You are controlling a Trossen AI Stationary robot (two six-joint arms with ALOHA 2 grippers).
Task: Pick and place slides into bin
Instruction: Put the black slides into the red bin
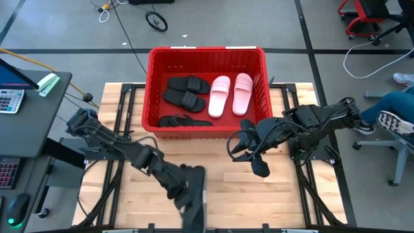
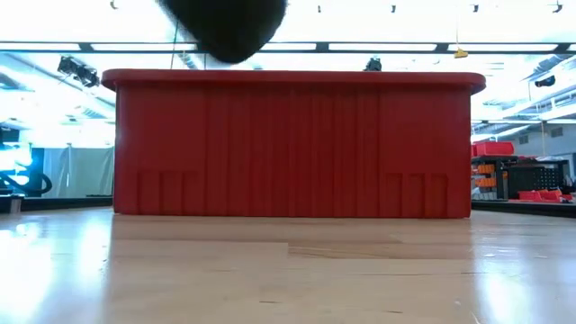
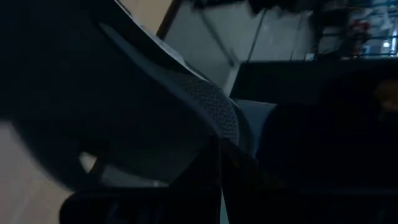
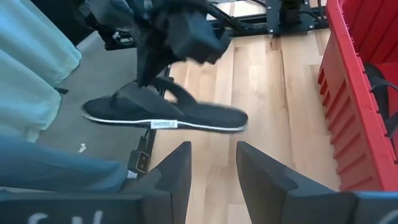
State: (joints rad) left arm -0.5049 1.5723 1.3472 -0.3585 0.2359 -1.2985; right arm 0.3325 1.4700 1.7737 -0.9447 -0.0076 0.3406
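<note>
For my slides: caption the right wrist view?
Left gripper lifts a black flip-flop beside the red bin.

The bin (image 1: 207,55) stands at the middle of the worktop's (image 1: 284,194) far edge. In it, two broad-strap slides (image 1: 185,92) lie on the left side, two more slides (image 1: 231,94) side by side on the right, and a flip-flop (image 1: 183,121) along the near wall. Another flip-flop (image 4: 168,115) is in the left gripper (image 1: 192,200) at the worktop's near edge. The right gripper (image 1: 249,158) is before the bin's near right corner.
</note>
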